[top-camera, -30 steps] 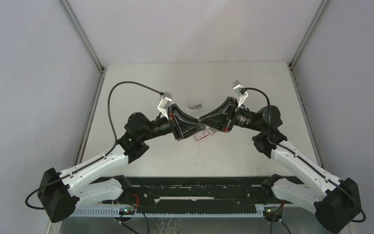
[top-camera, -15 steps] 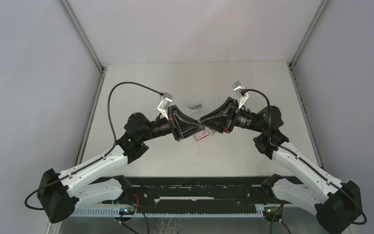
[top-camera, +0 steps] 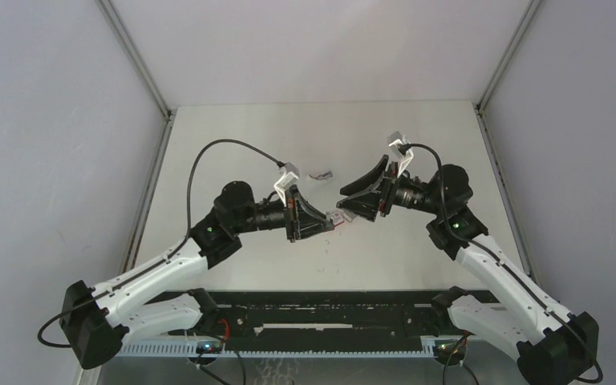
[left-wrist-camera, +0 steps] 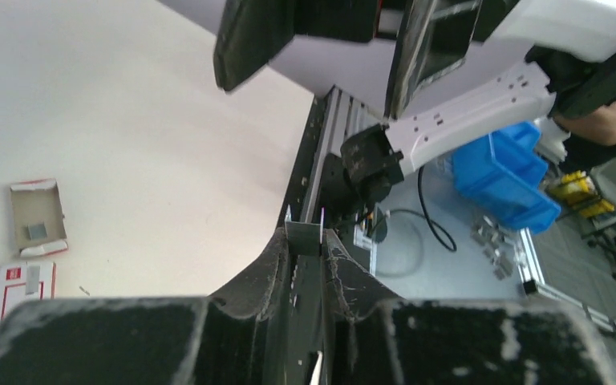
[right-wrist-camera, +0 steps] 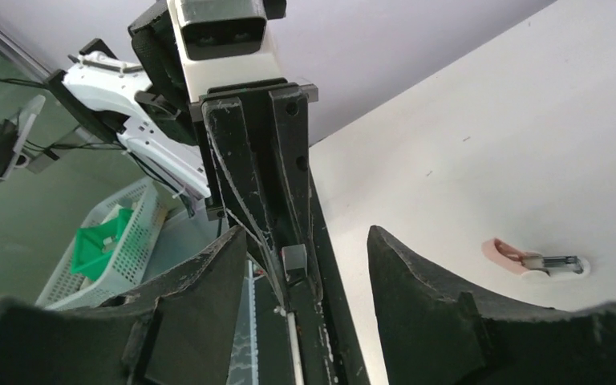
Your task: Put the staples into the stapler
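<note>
two tools are meeting nearly tip to tip above the middle of the surface, and the coming move is turning on what is sitting between and beyond them. the left tool is pinching a small grey staple strip. its fingers are pressed in on either side, so only the strip's end is poking out past the tips, raised clear of the surface. the right tool is facing it with its fingers spread wide, gripping nothing. the strip is sitting just in front of that gap, not yet inside it.

the stapler, pink at one end with bare metal running out of the other, is lying flat on the surface beyond both tools, on the side away from the arm bases. its long axis is running roughly left to right in the overhead view. judging from that view, the right tool is sitting somewhat nearer to it, while the left tool is carrying the strip a little farther off. the grey tray and its red-and-white sleeve are lying side by side on the surface near the tools, with a small grey patch showing in the tray.
</note>
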Action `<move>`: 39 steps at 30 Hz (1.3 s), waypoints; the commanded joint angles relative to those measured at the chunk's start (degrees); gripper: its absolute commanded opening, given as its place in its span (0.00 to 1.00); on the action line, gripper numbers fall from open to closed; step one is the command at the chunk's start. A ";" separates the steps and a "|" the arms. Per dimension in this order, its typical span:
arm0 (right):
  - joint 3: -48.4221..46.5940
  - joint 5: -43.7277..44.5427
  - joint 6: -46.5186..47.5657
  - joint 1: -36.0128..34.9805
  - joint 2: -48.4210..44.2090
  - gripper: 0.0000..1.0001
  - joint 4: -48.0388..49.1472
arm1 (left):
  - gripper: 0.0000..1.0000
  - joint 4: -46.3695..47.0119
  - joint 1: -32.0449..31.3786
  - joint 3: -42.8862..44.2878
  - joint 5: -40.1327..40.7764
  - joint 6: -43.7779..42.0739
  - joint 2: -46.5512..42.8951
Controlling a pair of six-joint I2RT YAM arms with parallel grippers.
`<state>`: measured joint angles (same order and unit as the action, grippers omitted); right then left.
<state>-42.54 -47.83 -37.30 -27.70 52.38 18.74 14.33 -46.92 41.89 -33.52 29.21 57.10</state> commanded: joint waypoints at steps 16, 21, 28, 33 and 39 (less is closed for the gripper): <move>-12.94 -12.00 19.66 -4.19 5.01 0.61 -33.31 | 0.06 -23.75 -2.30 11.59 -9.33 -13.29 2.53; -12.93 -12.79 19.03 -4.87 6.42 0.60 -32.42 | 0.06 -24.74 -2.69 12.30 -10.31 -14.00 3.41; -12.99 -14.14 17.96 -6.19 8.31 0.56 -30.26 | 0.05 -24.79 -3.01 12.43 -10.34 -14.17 3.54; -14.58 -13.70 19.90 -7.33 9.82 0.47 -33.25 | 0.05 -24.79 -3.07 12.56 -10.33 -14.17 3.66; -15.19 -13.36 20.92 -8.49 10.50 0.37 -34.62 | 0.04 -24.90 -3.09 12.45 -10.18 -14.21 3.53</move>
<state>-55.09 -60.55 -18.33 -35.38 63.05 -15.49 -11.29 -49.65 50.54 -42.44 16.27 60.88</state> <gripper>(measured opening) 0.396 0.197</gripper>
